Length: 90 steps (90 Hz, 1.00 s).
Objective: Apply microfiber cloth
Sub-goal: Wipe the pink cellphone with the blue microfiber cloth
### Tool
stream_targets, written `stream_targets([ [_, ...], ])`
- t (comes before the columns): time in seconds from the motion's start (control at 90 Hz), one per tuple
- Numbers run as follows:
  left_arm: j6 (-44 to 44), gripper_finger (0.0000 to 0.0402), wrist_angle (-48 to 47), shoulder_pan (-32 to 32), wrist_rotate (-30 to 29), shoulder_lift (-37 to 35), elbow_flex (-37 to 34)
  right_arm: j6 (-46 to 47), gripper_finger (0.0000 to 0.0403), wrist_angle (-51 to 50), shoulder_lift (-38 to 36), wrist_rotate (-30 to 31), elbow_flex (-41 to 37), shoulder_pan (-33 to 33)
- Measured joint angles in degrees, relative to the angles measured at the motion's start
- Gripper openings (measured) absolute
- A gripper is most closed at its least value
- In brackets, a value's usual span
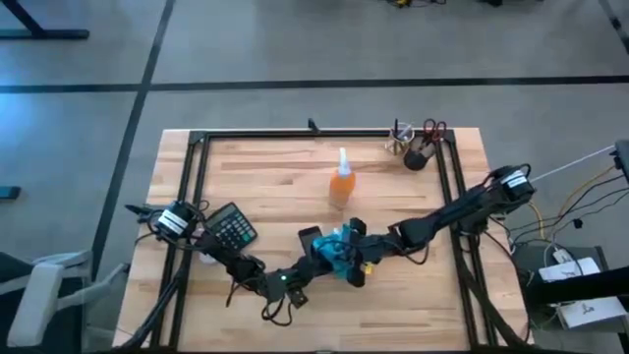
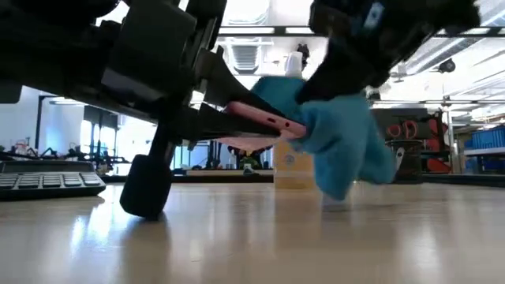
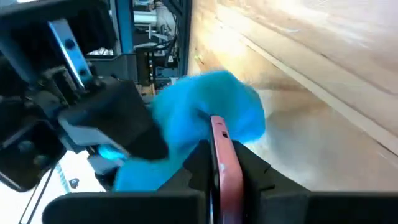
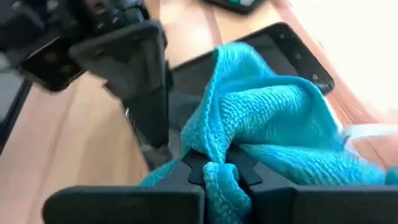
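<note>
Right jaws point(image 4: 214, 165) pinched on a bunched fold of the microfiber cloth point(image 4: 267, 118), pressing it onto the dark screen of the phone point(image 4: 292, 50). Left jaws point(image 3: 217, 168) clamped on the phone's pink-cased edge point(image 3: 221, 155), holding it tilted and lifted off the worktop point(image 1: 285, 177), as seen from the low camera point(image 2: 260, 118). Cloth draped over the phone's upper face and hanging down past its far end point(image 2: 347, 150), near the middle of the worktop's front half point(image 1: 339, 248). Both arms meeting there, left from the left front point(image 1: 295, 275), right from the right side point(image 1: 359, 258). Beyond the phone, orange spray bottle point(image 1: 341, 182) standing upright. Calculator point(image 1: 231, 228) lying to the left, near the left arm. Cup of tools with scissors point(image 1: 421, 147) at the far right corner.
</note>
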Motion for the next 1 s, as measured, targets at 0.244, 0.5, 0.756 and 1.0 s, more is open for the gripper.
stream_targets([
  [0.244,5.3,0.0013,0.3,-0.1,0.5,0.0,0.2,-4.2,0.0000,5.1,0.2,3.1,0.1,0.3],
  [0.5,11.4,0.0013,0.9,-0.3,-0.2,0.1,1.9,-8.2,0.0000,17.5,8.7,2.7,0.0,0.3],
  [0.756,14.9,0.0014,1.0,-1.7,-0.5,0.1,3.1,-16.6,0.0000,27.3,12.4,-0.9,0.3,-0.5],
  [1.0,14.5,0.0014,1.9,-3.9,-2.7,0.0,5.8,-24.1,0.0000,30.5,11.4,-1.0,1.0,-4.7],
])
